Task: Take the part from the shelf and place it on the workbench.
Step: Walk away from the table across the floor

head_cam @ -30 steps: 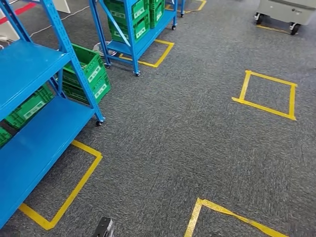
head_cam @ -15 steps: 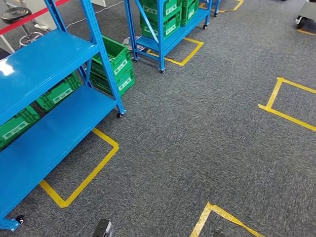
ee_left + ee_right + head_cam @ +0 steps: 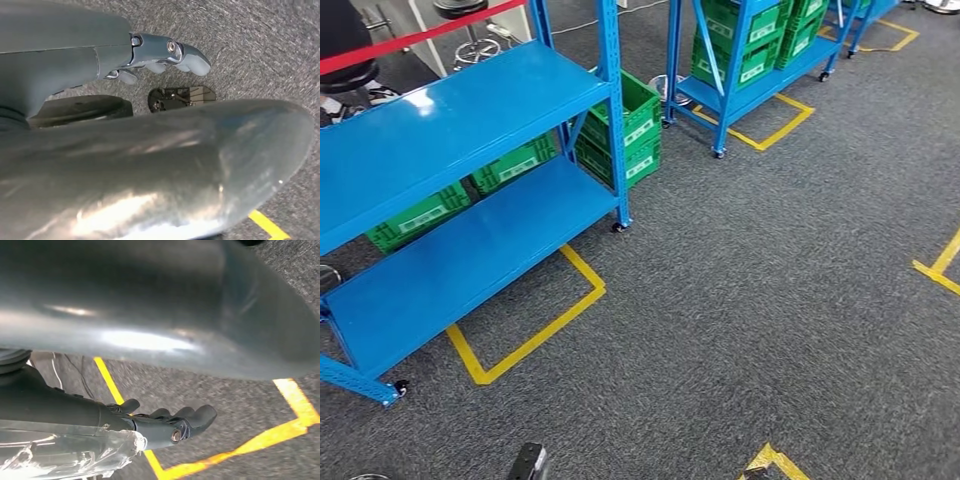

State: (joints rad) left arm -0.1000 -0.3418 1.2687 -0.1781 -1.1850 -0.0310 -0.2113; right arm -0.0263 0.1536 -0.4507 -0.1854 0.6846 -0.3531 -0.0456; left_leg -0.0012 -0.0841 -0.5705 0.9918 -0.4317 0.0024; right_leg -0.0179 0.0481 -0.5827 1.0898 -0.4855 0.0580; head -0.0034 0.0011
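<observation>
Blue shelf [image 3: 463, 130] stands bare; left hand [image 3: 162, 55] and right hand [image 3: 170, 422] apparently hang empty, fingers loosely extended.

The head camera has swung left across the grey carpet, and the whole scene has slid toward three o'clock: the near blue shelf [image 3: 463, 180] now spreads from nine o'clock to the centre, its caster [image 3: 619, 227] carried well inward. The second blue rack [image 3: 743, 70] with green crates [image 3: 626, 130] has drifted from eleven to one o'clock. A red barrier tape [image 3: 418, 35] and stools have entered at eleven o'clock, while the taped yellow square [image 3: 935, 270] at three o'clock has nearly left view.
</observation>
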